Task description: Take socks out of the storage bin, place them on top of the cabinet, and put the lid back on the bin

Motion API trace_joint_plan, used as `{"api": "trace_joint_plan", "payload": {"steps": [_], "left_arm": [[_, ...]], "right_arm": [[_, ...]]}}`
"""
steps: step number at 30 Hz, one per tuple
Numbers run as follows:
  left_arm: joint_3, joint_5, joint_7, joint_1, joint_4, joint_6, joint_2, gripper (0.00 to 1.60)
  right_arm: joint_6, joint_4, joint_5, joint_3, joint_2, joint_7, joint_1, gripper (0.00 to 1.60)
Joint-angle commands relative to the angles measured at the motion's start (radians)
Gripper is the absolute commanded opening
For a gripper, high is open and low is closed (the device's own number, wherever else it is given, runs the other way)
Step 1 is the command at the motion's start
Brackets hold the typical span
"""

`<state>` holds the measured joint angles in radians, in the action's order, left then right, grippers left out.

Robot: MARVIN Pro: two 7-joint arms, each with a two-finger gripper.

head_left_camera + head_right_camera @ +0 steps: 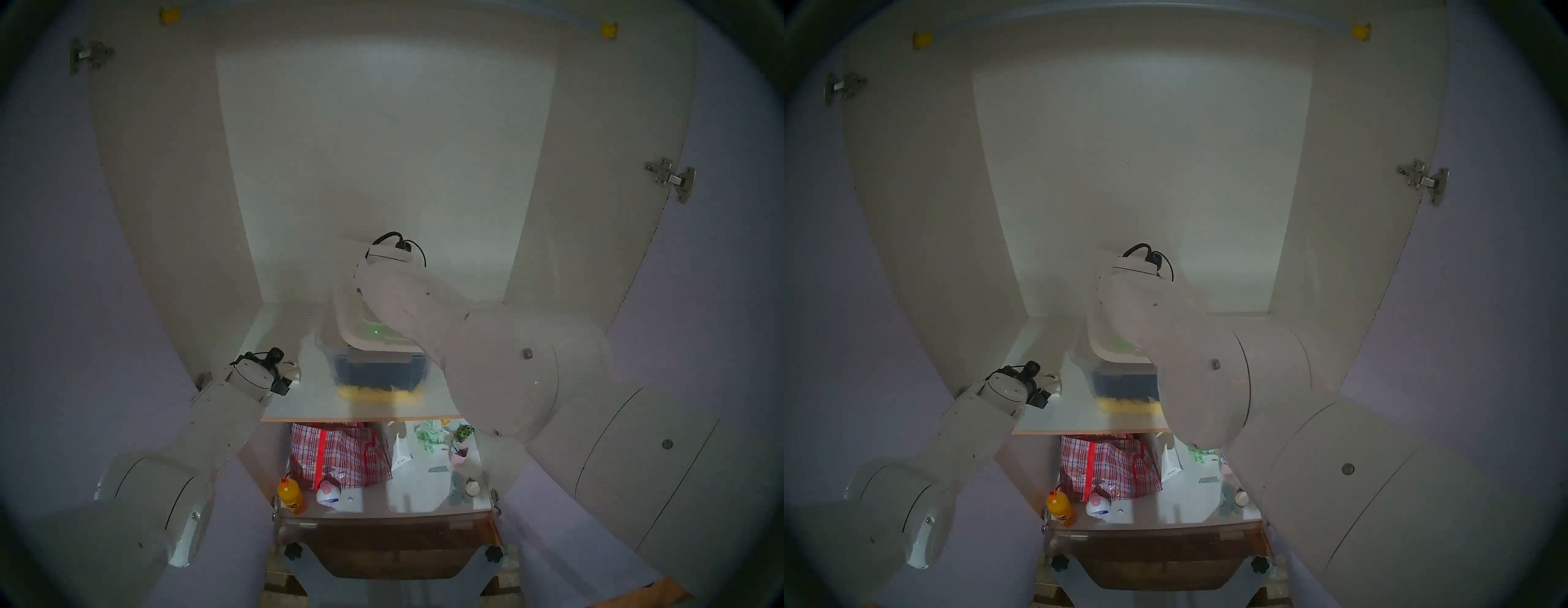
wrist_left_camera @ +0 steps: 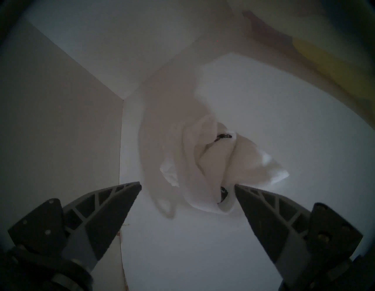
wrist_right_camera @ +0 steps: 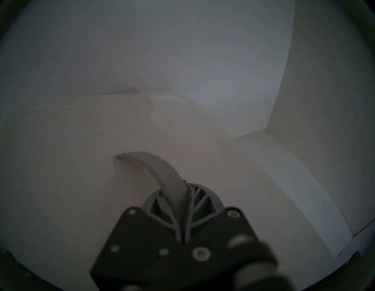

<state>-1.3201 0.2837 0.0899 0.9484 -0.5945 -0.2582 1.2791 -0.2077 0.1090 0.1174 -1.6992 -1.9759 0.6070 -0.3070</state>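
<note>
The socks point(image 2: 213, 166), a white bundle with black markings, lie on the cabinet's white shelf point(image 1: 297, 403) near its left wall. My left gripper point(image 2: 187, 185) is open just short of them, and nothing is between its fingers. The clear storage bin point(image 1: 382, 369) stands mid-shelf, with dark blue and yellow cloth showing through its walls. Above it the white lid point(image 1: 360, 314) hangs tilted. In the right wrist view my right gripper point(image 3: 185, 189) is shut on the lid's grey handle point(image 3: 154, 164). In the head views my right forearm hides that gripper.
The cabinet's white back panel point(image 1: 382, 148) and side walls close in the shelf, and lilac doors stand open on both sides. On the shelf below are a red checked bag point(image 1: 339, 454), an orange bottle point(image 1: 290, 494), a pink-capped bottle point(image 1: 329, 494) and small items at the right.
</note>
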Motion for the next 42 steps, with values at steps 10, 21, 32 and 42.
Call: {"api": "trace_joint_plan", "payload": {"steps": [10, 21, 32, 42], "left_arm": [[-0.001, 0.000, -0.002, -0.030, -0.019, 0.006, 0.002, 1.60], [-0.001, 0.000, -0.003, -0.031, -0.019, 0.006, 0.003, 1.60], [-0.001, 0.000, -0.004, -0.034, -0.021, 0.007, 0.003, 1.60], [0.000, 0.001, -0.003, -0.040, -0.023, 0.008, 0.003, 1.60]], "right_arm": [[0.032, 0.013, -0.025, 0.043, -0.031, -0.087, 0.005, 0.00], [0.045, 0.018, -0.044, 0.076, -0.031, -0.146, 0.002, 1.60], [0.076, 0.032, -0.071, 0.116, -0.031, -0.195, 0.005, 1.60], [0.112, 0.053, -0.090, 0.145, -0.018, -0.236, 0.016, 1.60]]}}
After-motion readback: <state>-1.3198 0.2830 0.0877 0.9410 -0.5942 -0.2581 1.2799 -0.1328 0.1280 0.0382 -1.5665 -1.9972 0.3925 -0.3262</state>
